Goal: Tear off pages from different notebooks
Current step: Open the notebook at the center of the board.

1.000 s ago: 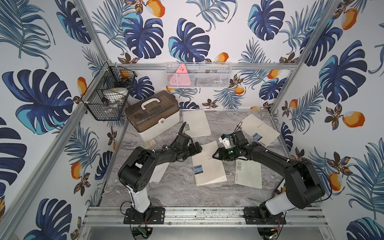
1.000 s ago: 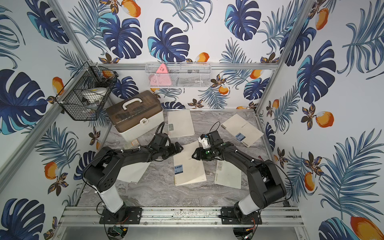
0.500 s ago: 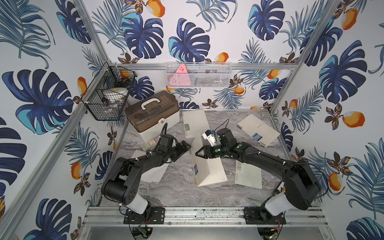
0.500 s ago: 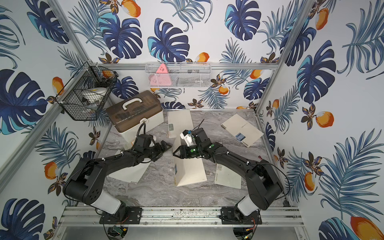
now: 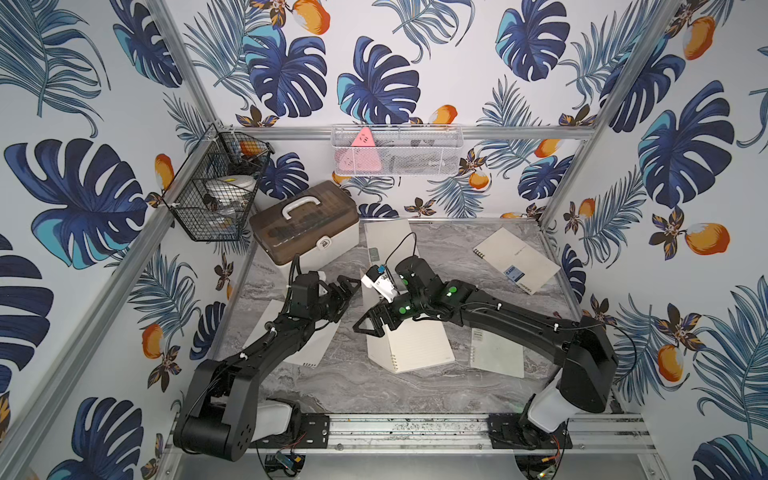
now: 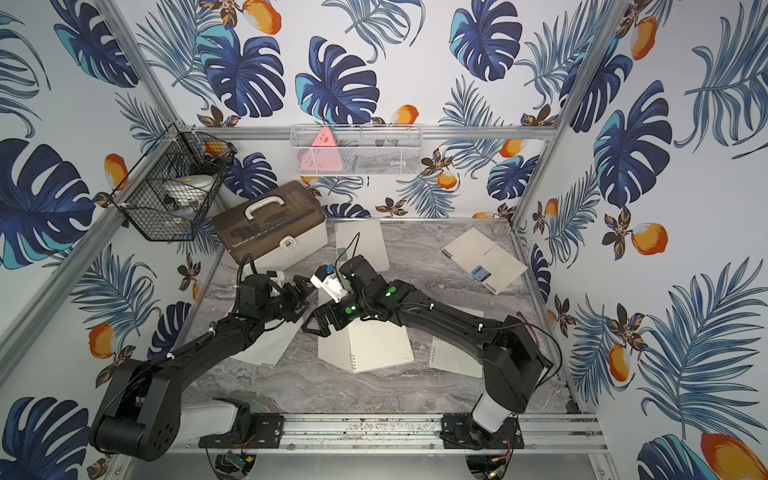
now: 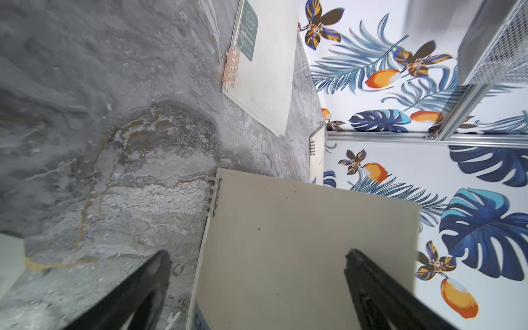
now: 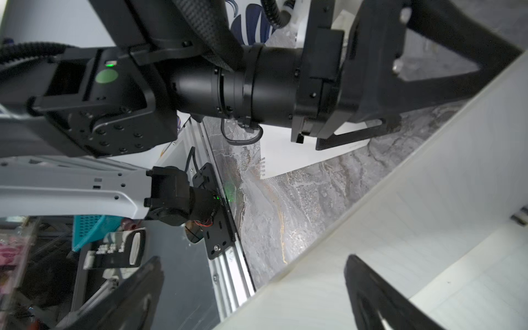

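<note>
- Open notebook [image 5: 415, 351] is laid on the table [image 5: 415, 395], in front of the box [image 5: 305, 226] and somewhat to its right. Ruled pages are shown face up, and its cover [image 7: 300, 243] is raised on edge at the side nearer the box.
- The left claw [image 5: 351, 286] is seen released just in front of the box. Its fingers [image 7: 148, 285] are spread wide, and the raised cover is framed between them in the left wrist view. Contact with the cover cannot be made out.
- The right claw [image 5: 365, 328] is released as well, farther in front of the box, at the raised edge of the open notebook. In the right wrist view one finger [image 8: 371, 291] is seen over the paper and the other off it.
- A green-labelled notebook [image 5: 386, 243] is laid closed just to the right of the box, near the back wall.
- A blue-labelled notebook [image 5: 517, 259] is laid closed well to the right of the box, near the side wall and turned at an angle.
- A small notebook [image 5: 496, 353] is laid closed far to the right and front of the box, partly covered by the right arm.
- A loose page [image 5: 309, 351] is laid flat directly in front of the box, partly under the left arm. Its punched edge is turned away from the box.
</note>
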You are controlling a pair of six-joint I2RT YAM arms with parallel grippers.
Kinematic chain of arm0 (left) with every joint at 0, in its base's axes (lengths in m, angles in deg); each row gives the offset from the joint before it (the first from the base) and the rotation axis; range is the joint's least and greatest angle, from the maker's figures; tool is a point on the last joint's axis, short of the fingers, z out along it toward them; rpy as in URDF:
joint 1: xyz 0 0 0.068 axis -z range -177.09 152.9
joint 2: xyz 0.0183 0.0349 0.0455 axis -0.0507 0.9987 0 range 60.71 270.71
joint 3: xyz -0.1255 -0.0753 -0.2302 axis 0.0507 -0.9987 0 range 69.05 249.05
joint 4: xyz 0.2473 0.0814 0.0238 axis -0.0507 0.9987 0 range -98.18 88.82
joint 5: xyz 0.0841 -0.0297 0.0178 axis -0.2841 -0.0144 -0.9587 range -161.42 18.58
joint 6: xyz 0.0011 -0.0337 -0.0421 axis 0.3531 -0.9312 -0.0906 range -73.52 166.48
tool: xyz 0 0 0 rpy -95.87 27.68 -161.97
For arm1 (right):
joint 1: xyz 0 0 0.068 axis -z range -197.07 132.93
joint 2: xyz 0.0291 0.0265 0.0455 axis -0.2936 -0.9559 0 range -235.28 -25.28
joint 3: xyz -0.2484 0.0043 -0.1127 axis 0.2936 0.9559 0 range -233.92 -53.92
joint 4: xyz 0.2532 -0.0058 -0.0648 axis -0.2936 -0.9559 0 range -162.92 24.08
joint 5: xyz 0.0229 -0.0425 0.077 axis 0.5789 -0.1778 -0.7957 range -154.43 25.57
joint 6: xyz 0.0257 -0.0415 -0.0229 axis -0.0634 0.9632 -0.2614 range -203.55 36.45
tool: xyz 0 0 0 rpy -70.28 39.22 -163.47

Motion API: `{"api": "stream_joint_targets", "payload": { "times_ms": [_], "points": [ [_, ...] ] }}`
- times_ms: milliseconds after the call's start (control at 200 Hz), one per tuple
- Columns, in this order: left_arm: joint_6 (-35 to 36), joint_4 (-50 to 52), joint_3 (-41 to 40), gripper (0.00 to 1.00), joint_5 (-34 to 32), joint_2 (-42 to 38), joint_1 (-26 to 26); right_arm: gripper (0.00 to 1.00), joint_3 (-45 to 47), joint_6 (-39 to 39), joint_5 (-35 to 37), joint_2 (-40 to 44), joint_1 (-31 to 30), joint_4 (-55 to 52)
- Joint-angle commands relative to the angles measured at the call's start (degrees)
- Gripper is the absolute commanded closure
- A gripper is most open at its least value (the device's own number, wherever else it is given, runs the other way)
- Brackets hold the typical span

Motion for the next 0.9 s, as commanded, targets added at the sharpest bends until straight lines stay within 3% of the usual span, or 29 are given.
{"api": "stream_joint_targets", "payload": {
  "times_ms": [0,125,210,355,495,590,896],
  "points": [
    [-0.3,0.1,0.1,0.01,-2.0,-2.3,-0.7,0.0,2.3,2.4,3.1,3.0,0.0,2.5],
    [0.1,0.7,-0.9,0.01,-2.6,-4.7,-1.8,0.0,11.8,-1.1,19.1,10.4,0.2,12.3],
    [-0.3,-0.4,-1.6,0.01,-2.4,-4.6,-1.9,0.0,15.5,-0.6,26.8,12.8,1.9,12.8],
    [-2.9,-4.7,-3.3,0.01,-0.8,-3.1,-1.9,0.0,15.6,-1.2,16.9,10.8,12.9,5.2],
    [-2.4,-5.2,-3.7,0.01,-1.6,-4.1,-1.9,0.04,17.0,-2.3,21.3,7.5,21.0,-3.3],
    [-1.8,-4.6,-3.3,0.01,-1.0,-4.3,-1.9,0.09,14.4,-1.1,26.9,1.4,23.0,-10.6],
    [0.1,-4.8,-2.7,0.03,1.5,-1.8,-1.9,0.18,13.4,-1.5,21.2,-5.6,25.7,-8.4]
  ]
}}
